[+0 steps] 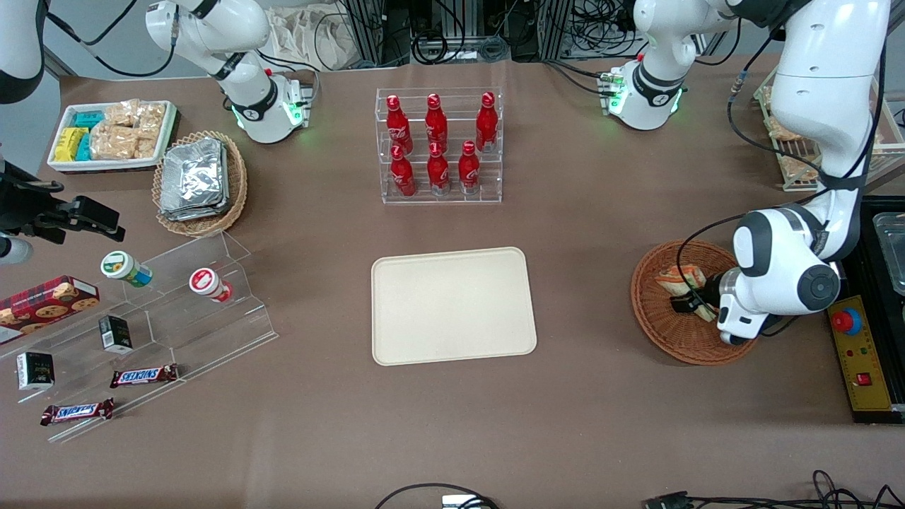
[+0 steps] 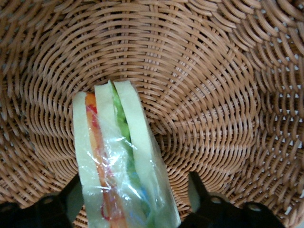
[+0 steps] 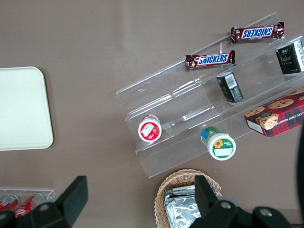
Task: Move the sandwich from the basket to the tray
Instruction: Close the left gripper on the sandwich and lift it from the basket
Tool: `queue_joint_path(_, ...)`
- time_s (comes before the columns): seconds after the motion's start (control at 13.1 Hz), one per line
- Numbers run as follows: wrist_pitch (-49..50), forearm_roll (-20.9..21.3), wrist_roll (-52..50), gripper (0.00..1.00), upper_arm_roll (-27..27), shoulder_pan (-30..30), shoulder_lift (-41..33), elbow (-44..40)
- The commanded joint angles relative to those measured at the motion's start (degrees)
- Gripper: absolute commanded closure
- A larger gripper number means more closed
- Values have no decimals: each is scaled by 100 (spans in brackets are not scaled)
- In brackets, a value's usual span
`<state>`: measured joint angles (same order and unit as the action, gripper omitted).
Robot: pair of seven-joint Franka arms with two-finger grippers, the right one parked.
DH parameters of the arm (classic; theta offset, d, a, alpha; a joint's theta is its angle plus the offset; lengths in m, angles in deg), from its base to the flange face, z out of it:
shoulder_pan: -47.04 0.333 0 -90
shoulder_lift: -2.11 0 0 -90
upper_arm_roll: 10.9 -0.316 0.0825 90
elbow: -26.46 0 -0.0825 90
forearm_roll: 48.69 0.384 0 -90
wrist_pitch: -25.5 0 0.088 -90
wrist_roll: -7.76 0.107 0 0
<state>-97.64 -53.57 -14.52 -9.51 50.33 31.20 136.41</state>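
- The working arm's hand (image 1: pixel 687 305) is down inside the reddish-brown basket (image 1: pixel 654 326) at the right of the front frame, lowered over the wrapped sandwich (image 1: pixel 677 281).
- In the wrist view the sandwich (image 2: pixel 118 156) lies between the two dark fingers (image 2: pixel 202 199), one on each side of the wedge. The fingers are spread wider than the bread, with basket (image 2: pixel 213 95) weave visible in the gap beside one of them; the hand holds nothing yet.
- The wedge's long axis runs straight out from the hand, filling layers on edge, so closing would press on the two flat bread faces.
- The sandwich rests on the basket floor, its wrap crinkled over the orange-red and green layers.
- The cream tray (image 1: pixel 452 305) lies bare at mid-frame on the bench (image 1: pixel 580 233), well apart from the basket toward the parked arm's end; a lift and sideways carry looks to be what follows.
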Motion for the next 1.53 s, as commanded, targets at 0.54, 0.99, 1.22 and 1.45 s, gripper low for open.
queue_joint_path(0.54,263,-30,66,74,36,-21,-535,36)
queue_joint_path(0.99,1414,40,392,74,589,-38,-774,-1148)
queue_joint_path(1.22,1495,233,357,74,731,-598,-721,-1352)
queue_joint_path(1.45,1495,269,-37,75,731,-1267,-292,-1756)
